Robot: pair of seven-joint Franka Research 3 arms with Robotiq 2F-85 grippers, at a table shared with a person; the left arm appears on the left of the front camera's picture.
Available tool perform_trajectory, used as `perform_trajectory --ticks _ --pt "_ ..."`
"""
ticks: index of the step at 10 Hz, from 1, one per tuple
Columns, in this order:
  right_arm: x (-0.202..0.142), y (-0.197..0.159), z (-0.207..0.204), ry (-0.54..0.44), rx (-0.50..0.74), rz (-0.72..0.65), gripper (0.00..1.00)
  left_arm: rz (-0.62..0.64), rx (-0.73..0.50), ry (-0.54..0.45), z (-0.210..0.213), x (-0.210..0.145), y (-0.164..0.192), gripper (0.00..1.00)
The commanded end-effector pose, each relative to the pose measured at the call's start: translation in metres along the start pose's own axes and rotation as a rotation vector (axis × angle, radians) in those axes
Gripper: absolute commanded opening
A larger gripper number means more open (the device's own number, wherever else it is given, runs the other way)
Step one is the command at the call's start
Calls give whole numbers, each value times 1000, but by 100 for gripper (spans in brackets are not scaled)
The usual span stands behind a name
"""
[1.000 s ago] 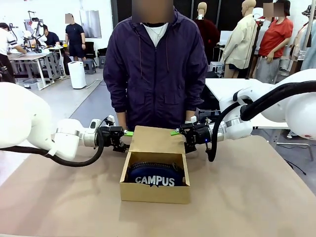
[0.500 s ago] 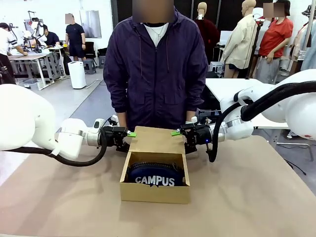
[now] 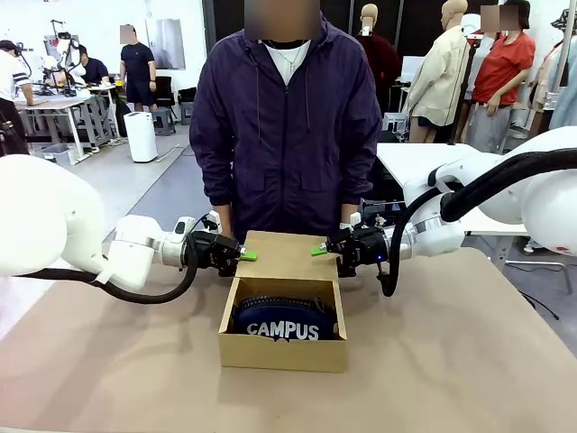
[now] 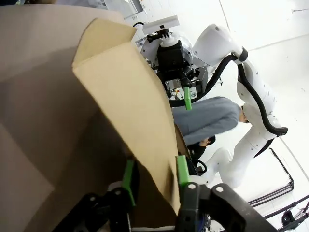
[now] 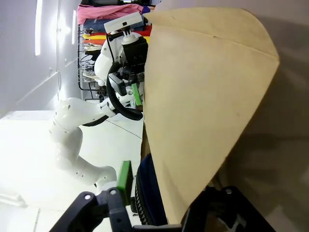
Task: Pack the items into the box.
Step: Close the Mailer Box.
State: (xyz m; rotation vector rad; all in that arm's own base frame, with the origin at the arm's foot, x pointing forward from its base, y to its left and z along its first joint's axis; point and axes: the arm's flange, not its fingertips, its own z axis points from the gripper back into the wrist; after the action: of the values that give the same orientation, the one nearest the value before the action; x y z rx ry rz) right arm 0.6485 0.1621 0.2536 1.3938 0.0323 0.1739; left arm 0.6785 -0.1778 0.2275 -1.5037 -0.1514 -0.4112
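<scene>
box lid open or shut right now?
Open. The box flap lid stands raised behind the opening, the pouch visible inside; the left gripper and right gripper flank its side edges.

- A person in a dark purple zipped jacket (image 3: 284, 126) stands at the far side of the desk (image 3: 469, 361), which has a brown top.
- A white box-shaped appliance (image 3: 141, 136) stands on the grey floor at the back left.
- Other people stand near desks farther behind.
</scene>
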Motion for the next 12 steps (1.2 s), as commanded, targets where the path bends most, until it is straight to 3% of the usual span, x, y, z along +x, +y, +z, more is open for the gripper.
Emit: perform_trajectory --ticks 1,3,4,5,6,12 --pt "-7 2 1 -2 -16 8 51 -4 -2 14 2 3 -4 20" --pt "-6 1 -1 4 -21 3 71 -4 -14 12 2 4 -5 20" --pt "-6 0 -1 5 -27 2 71 3 -18 9 2 5 -5 20" --pt "-5 0 -1 7 -21 -5 71 1 -17 18 1 5 -4 39" --pt "-5 0 -2 9 -19 -5 71 1 -5 30 0 5 -4 33" --pt "-4 1 -2 19 -6 -5 71 -91 -31 35 8 5 -33 33"
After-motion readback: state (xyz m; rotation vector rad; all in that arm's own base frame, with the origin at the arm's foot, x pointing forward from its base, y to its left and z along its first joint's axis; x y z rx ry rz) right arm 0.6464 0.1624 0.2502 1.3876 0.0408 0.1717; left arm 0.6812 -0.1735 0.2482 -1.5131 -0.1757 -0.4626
